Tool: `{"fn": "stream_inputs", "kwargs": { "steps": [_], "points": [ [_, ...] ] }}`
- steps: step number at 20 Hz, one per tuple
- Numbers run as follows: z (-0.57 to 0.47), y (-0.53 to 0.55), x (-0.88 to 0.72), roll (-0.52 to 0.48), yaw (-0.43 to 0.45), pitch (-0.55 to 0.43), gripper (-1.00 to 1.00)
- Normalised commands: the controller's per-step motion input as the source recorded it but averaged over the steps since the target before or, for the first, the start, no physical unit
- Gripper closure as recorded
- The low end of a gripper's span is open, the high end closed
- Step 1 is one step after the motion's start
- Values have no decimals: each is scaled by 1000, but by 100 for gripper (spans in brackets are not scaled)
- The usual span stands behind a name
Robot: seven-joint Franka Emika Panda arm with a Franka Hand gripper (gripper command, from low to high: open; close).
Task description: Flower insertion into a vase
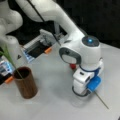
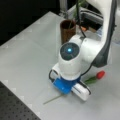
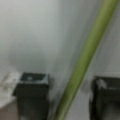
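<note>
- Your gripper [image 3: 71, 97] is down low over the table [image 1: 52, 75]; the wrist view shows two dark fingers [image 3: 31, 92] set apart, one on each side of a green stem [image 3: 82, 62].
- Jaws are partly open and closing, with a visible gap between each finger and the stem; nothing is clamped.
- That stem runs diagonally through the wrist view, from top right down to bottom centre, passing between the fingers and lying on the white surface.
- In both front views you see the arm's wrist bent down over the flower [image 2: 96, 77], with the blue camera mount [image 2: 63, 85] at its lower end; the fingertips themselves are hidden under the wrist there.
- Flower lies flat on the table: red bud [image 2: 100, 74] pokes out on a front view's right of the wrist, thin stem end [image 2: 52, 99] sticks out toward the bottom left.
- In a front view the bud [image 1: 72, 66] shows just behind the wrist and the stem tip [image 1: 102, 101] trails to the bottom right.
- Vase [image 1: 25, 83] stands upright on the table at a front view's left, well apart from your gripper; in a front view it sits at the top centre [image 2: 67, 30], behind the arm.
- A green stalk with leaves [image 1: 10, 58] already stands in the vase, leaning to the upper left.
- Behind the vase, a tray-like box [image 1: 37, 48] with orange tabs sits near the table's far edge.
</note>
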Motion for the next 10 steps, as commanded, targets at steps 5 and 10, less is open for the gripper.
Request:
{"fn": "stream_inputs", "kwargs": {
  "steps": [5,10],
  "points": [
    [297,136,57,-172,33,146,100],
    [461,140,-100,-110,0,227,100]
  ]
}}
